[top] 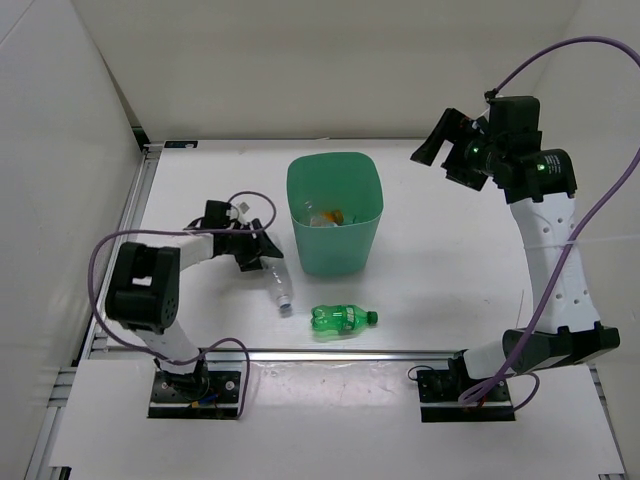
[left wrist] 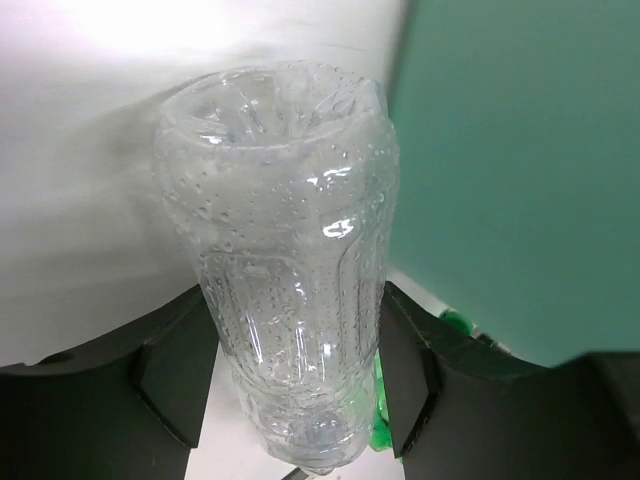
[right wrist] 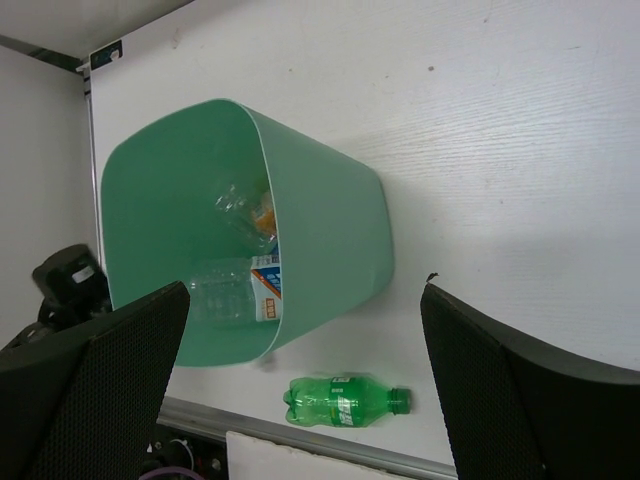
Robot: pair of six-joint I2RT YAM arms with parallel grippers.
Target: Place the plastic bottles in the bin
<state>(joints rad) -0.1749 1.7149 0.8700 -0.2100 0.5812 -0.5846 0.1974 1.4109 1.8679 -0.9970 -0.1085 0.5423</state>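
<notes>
**One clear bottle pinched at the bin's side, one green bottle loose on the table**

Nearest the arm bases, at lower centre of the top view, the green soda bottle [top: 343, 319] is seen lying on its side on the white table [top: 450, 260], well apart from either gripper. It is also caught low in the right wrist view [right wrist: 345, 400], cap to the right.

Just beyond it and to the left, the clear bottle [top: 279, 286] lies on the table, cap toward the near edge. Its base end is taken by the left gripper [top: 262, 258]. Only the left wrist view shows the hold closely: the bottle [left wrist: 290, 280] fills the centre of the frame, and the black fingers [left wrist: 175, 380] are pressed against both of its sides. The bin's wall [left wrist: 510, 170] is seen at upper right, just beside the bottle.

At centre frame stands the mint-green bin [top: 335, 255], upright. Its contents are shown best in the right wrist view [right wrist: 340, 250]: a blue-labelled bottle [right wrist: 262, 285] and an orange bottle [right wrist: 265, 213] lie inside. From above, only the orange one [top: 337, 215] is clearly made out.

Farthest, at upper right, the right gripper [top: 450, 150] is held high above the table, its fingers [right wrist: 100, 390] spread wide with nothing between them.
</notes>
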